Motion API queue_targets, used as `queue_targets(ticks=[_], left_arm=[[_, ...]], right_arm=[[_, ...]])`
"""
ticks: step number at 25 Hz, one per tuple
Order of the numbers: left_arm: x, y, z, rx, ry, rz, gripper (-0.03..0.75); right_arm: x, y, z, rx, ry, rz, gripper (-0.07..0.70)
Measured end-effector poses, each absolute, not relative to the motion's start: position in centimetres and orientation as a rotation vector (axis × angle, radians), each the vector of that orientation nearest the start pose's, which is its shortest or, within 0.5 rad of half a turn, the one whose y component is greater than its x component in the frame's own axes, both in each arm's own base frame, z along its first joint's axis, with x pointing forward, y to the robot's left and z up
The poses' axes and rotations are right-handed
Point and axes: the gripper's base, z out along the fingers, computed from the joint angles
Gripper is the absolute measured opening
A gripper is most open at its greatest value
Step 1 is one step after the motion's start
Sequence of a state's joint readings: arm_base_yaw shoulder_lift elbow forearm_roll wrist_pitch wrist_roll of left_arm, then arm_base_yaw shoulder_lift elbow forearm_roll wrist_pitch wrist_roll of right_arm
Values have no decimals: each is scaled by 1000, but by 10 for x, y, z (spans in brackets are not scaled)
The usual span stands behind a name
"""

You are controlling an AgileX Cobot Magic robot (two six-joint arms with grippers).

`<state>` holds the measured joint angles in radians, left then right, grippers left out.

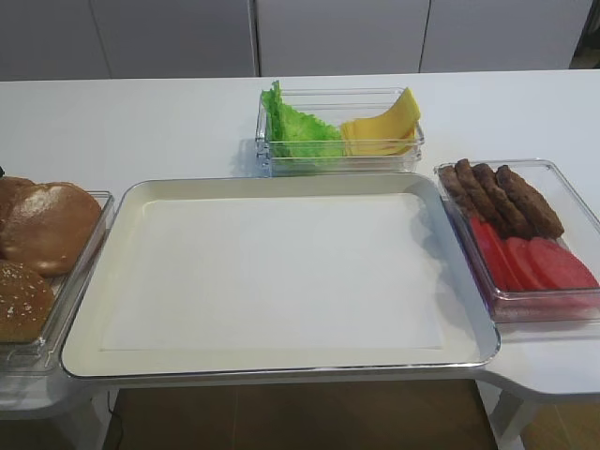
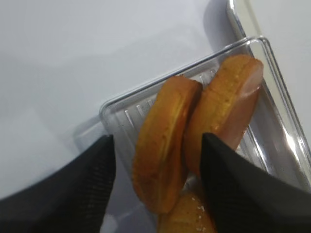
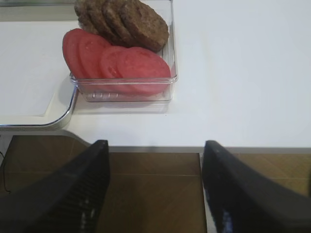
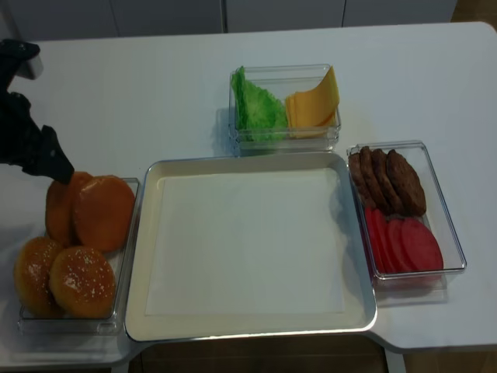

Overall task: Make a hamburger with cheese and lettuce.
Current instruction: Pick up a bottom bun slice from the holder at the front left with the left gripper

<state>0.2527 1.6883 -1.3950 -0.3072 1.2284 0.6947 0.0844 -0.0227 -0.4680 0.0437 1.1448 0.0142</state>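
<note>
Tray [image 4: 357,256]: large, bare, centre of table; nothing built on it yet. Bun box [image 4: 130,233], left of tray: we judge step in hand is fetching bottom bun. Bun halves [image 2: 167,145] stand on edge, leaning together. Left claw [image 2: 158,160] wide, straddling nearer half, not yet gripping; we would lower further, close gently on rims. Lettuce [image 1: 298,128] and cheese [image 1: 382,127]: shared box behind tray, untouched. Right claw [image 3: 155,189]: parted, empty, off table edge near tomato slices [image 3: 116,60].

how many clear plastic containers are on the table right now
3: the bun container left of the metal tray, the lettuce and cheese container behind it, and the patty and tomato container on its right. More may lie outside the views.
</note>
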Motion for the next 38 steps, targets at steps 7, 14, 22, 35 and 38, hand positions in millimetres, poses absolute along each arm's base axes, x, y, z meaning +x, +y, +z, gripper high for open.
queue_targets(ticks=[7,14,22,35,38], left_arm=[[329,60,280,571,2831,-267,414],[331,60,274,585,2840,-279,413],[335,60,266,579,2853,-313,413],[336,59,265,571,2850,-328,283],[336,59,265,571,2850,-328,239]], right_arm=[[-9,3,262,-77,2138,112,461],[-9,3,262,-77,2138,112,454],[-9,3,262,-77,2138,112,445],[-9,3,262,-77,2138,112,445],[-9,3,262,-77,2138,112,445]])
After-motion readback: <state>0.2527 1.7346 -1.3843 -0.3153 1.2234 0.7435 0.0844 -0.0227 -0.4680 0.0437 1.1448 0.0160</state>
